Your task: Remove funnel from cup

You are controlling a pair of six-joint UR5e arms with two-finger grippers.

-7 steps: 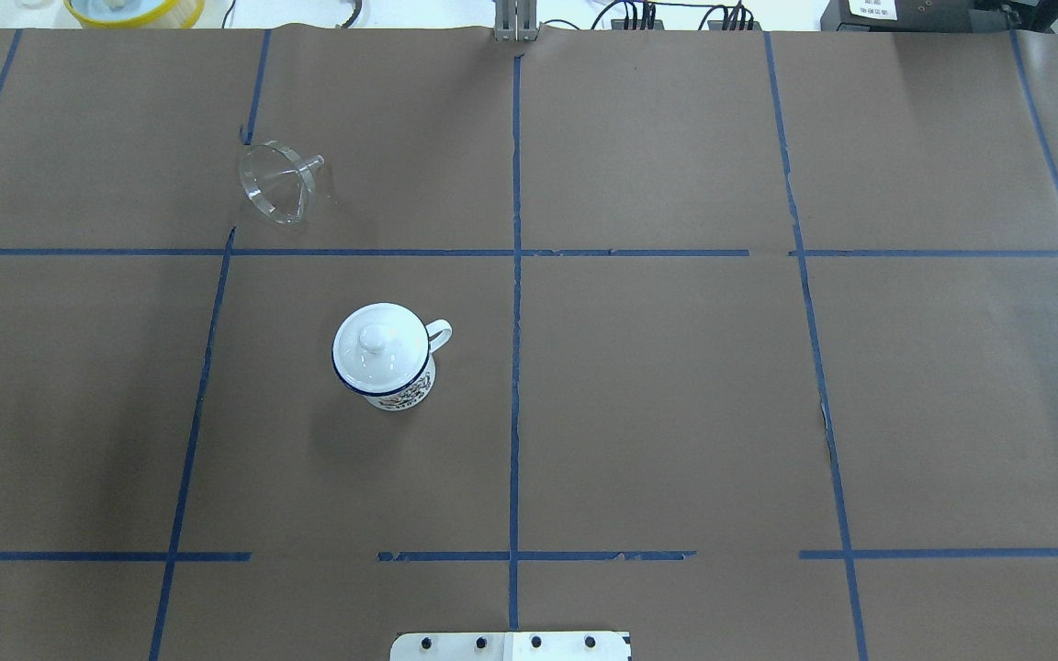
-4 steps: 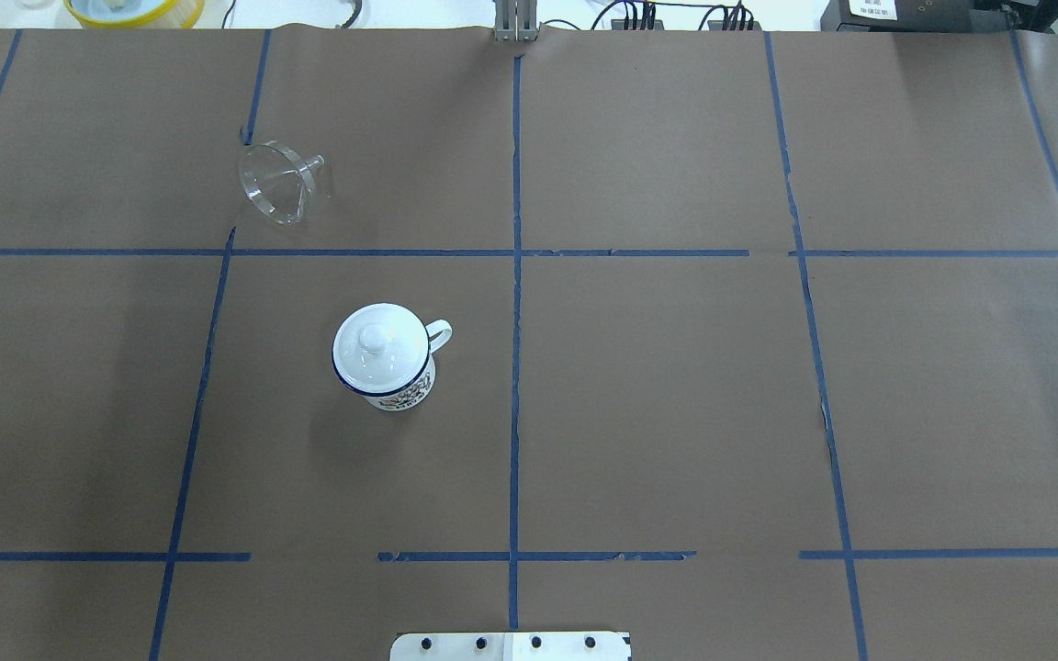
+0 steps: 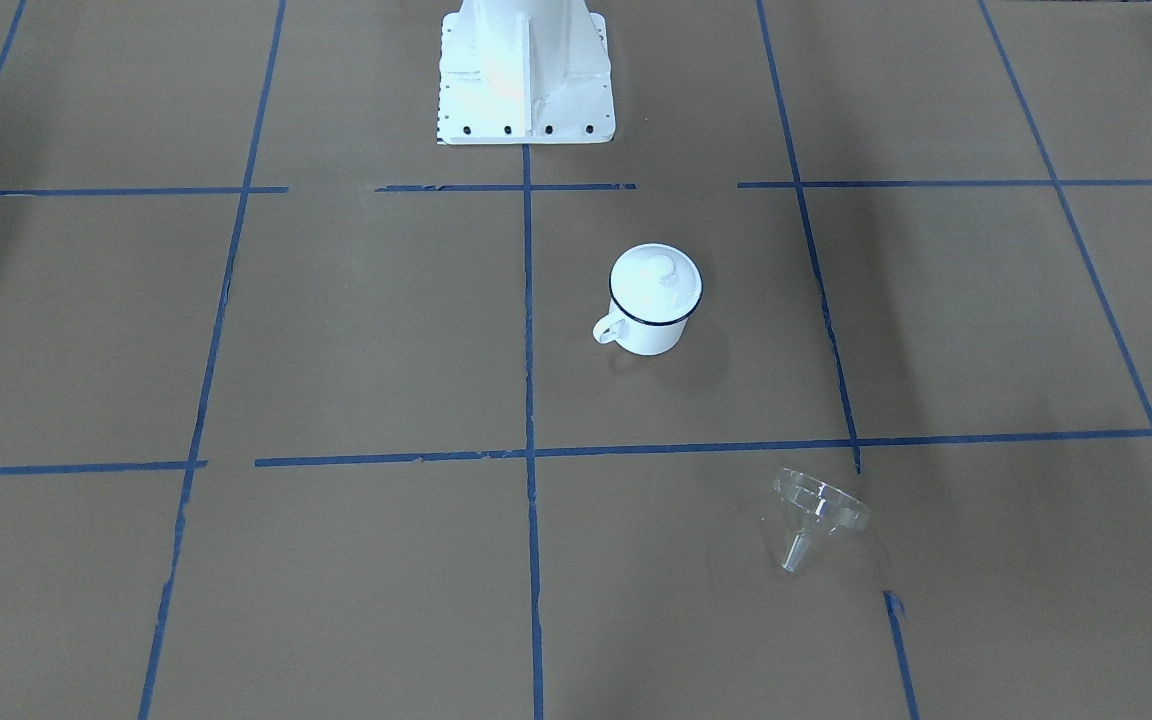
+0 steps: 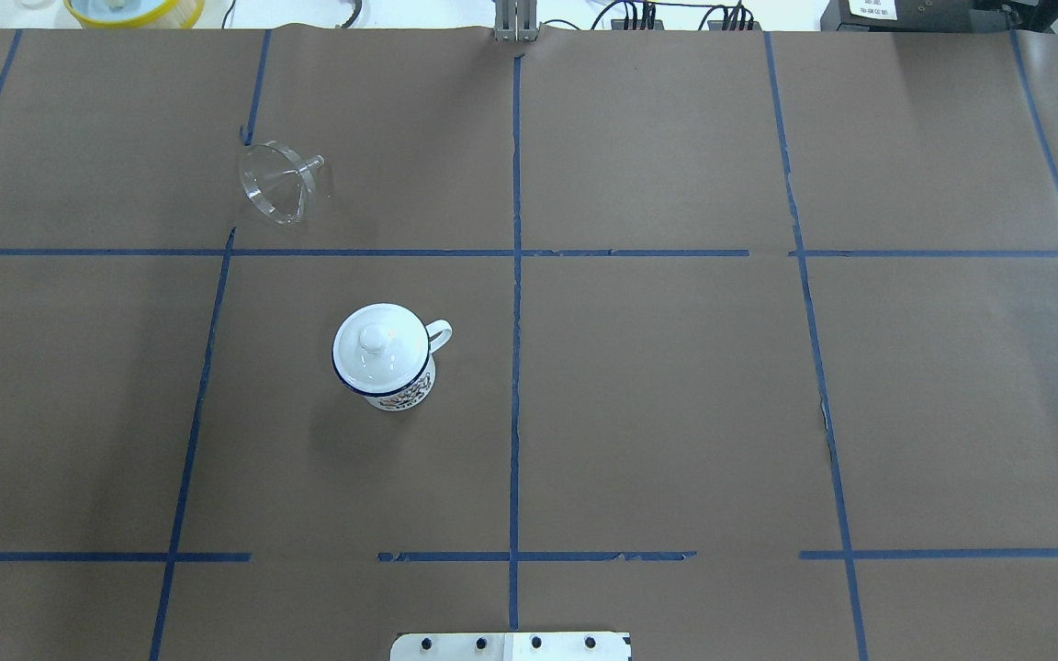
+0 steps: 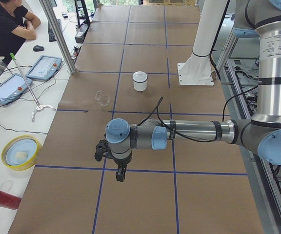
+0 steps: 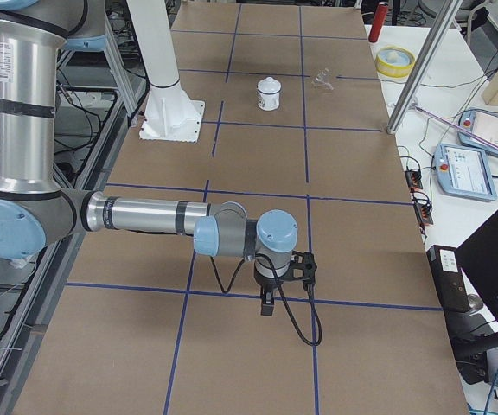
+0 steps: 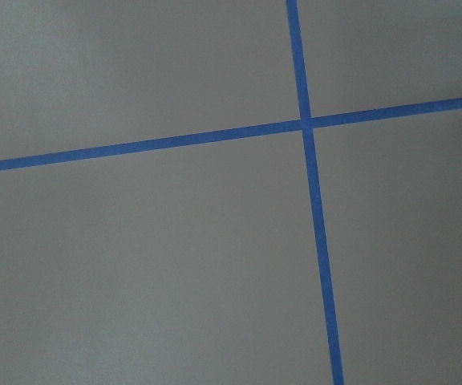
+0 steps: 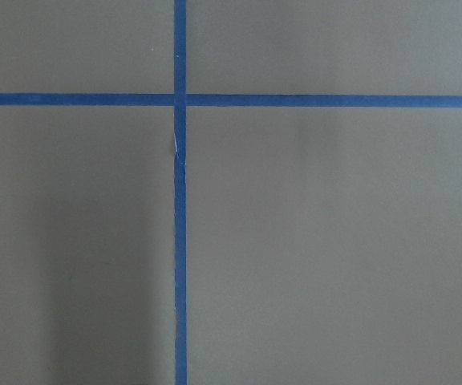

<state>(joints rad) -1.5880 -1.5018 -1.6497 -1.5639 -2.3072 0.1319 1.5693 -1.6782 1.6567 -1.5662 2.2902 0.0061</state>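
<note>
The clear funnel (image 4: 276, 184) lies on its side on the brown table, spout toward the right, well apart from the cup; it also shows in the front-facing view (image 3: 816, 510). The white cup (image 4: 393, 387) with a dark blue rim stands upright, with a white knobbed lid (image 4: 377, 347) on top. My left gripper (image 5: 119, 173) shows only in the left side view, high over the table end, far from both objects. My right gripper (image 6: 266, 304) shows only in the right side view, at the other end. Both are open.
The robot base (image 3: 524, 70) stands at the table's near edge. Blue tape lines (image 4: 514, 275) divide the brown paper. A yellow-rimmed dish (image 5: 19, 152), a red cylinder (image 5: 1, 198), tablets (image 5: 43, 66) and a seated operator (image 5: 6, 24) are off the table's far side.
</note>
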